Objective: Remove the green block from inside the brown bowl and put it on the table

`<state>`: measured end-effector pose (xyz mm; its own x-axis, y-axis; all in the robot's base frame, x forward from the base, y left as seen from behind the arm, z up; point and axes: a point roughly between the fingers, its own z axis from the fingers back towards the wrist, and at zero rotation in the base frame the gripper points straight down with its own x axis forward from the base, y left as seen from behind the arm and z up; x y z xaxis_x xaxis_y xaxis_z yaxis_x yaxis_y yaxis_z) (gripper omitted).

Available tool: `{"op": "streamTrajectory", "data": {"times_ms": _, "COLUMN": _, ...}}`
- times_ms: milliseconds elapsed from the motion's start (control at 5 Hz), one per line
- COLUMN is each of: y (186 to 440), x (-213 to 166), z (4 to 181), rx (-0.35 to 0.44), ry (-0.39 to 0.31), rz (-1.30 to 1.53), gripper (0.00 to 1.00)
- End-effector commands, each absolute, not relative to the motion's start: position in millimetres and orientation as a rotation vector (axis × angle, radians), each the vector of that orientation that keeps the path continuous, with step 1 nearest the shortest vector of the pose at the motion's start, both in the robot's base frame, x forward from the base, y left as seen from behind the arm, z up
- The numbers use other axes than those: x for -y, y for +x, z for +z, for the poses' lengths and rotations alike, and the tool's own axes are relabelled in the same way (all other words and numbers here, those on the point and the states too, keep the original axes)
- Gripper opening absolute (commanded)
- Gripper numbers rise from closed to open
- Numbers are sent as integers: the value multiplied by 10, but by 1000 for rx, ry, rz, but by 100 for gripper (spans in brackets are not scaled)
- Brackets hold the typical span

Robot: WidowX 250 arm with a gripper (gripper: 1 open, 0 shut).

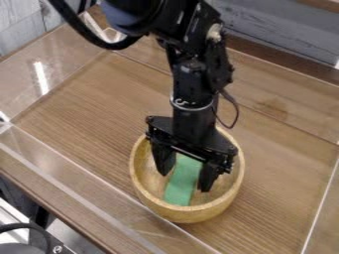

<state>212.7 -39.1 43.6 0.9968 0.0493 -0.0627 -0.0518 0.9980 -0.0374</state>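
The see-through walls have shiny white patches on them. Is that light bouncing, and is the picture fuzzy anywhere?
Yes: in the camera view, the clear acrylic walls catch pale glare along the left side. The table looks evenly lit with soft sheen. The brown bowl and green block look fairly sharp. The gripper, jaws open, casts shade inside the bowl. The bottom left corner is dark and blurry.
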Motion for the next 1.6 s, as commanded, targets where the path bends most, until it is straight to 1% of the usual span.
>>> {"op": "streamTrajectory", "data": {"times_ms": 0, "y": 2178, "x": 373, "z": 462, "rx": -35, "ry": -47, "rz": 61, "gripper": 100}}
{"op": "streamTrajectory", "data": {"times_ms": 400, "y": 2189, "x": 364, "z": 410, "rx": -34, "ry": -53, "rz": 65, "gripper": 100}}
{"op": "streamTrajectory", "data": {"times_ms": 600, "y": 2195, "x": 366, "z": 387, "rx": -35, "ry": -56, "rz": 67, "gripper": 0}}
{"op": "streamTrajectory", "data": {"times_ms": 1400, "y": 2137, "x": 418, "z": 498, "rx": -67, "ry": -69, "rz": 48, "gripper": 0}}
